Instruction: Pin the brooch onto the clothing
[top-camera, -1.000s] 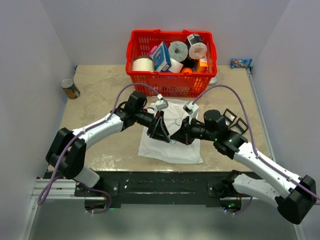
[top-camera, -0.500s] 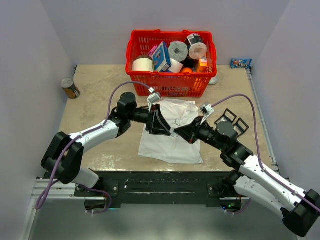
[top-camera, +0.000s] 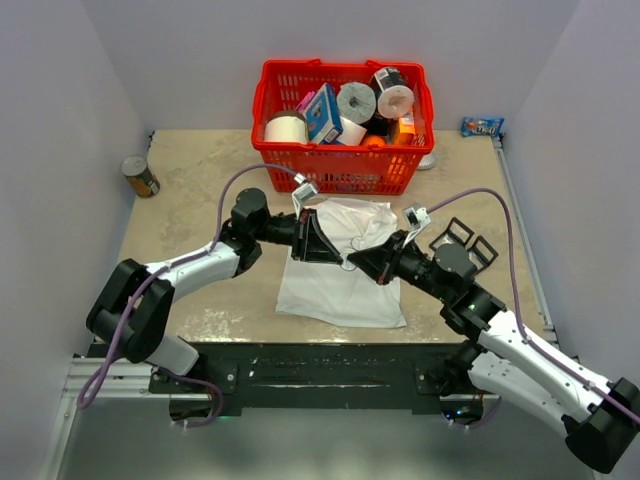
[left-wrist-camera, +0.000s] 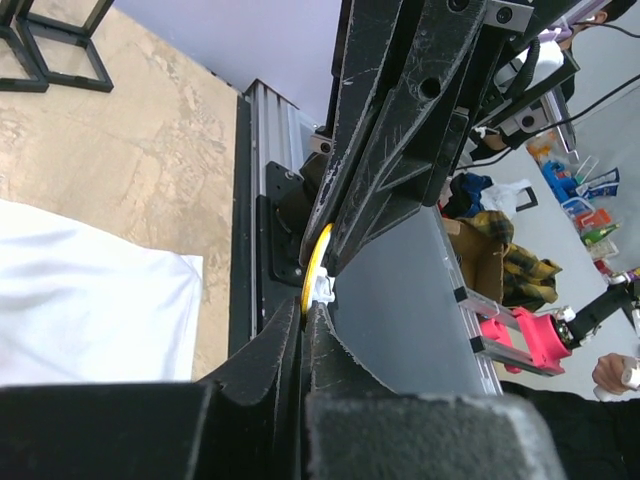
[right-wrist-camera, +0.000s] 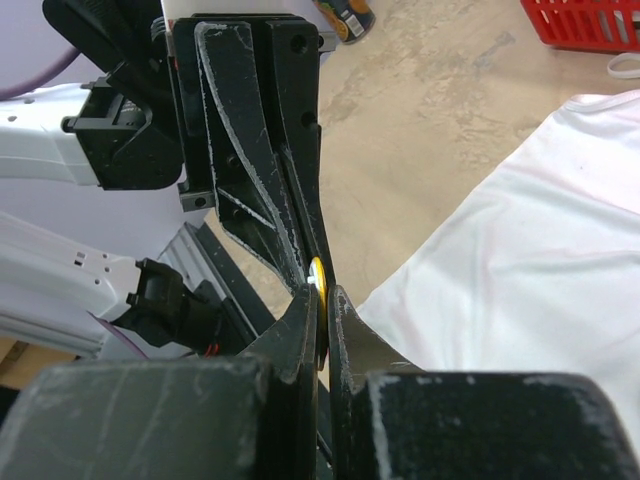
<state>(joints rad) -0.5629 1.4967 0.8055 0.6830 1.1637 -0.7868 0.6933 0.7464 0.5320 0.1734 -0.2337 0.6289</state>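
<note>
Top view: the left gripper, partly open half a second ago, is now clenched. Its tips meet those of the right gripper above the middle of the shirt, and the right arm has hardly moved. The wrist views show the brooch: a gold disc seen edge-on, pinched by the right gripper, with the left gripper's tips nipping its rim. The left wrist view adds a white scrap touching the gold. On the worktop just beyond the shirt, a red basket holds paper rolls, a blue box and other small goods.
</note>
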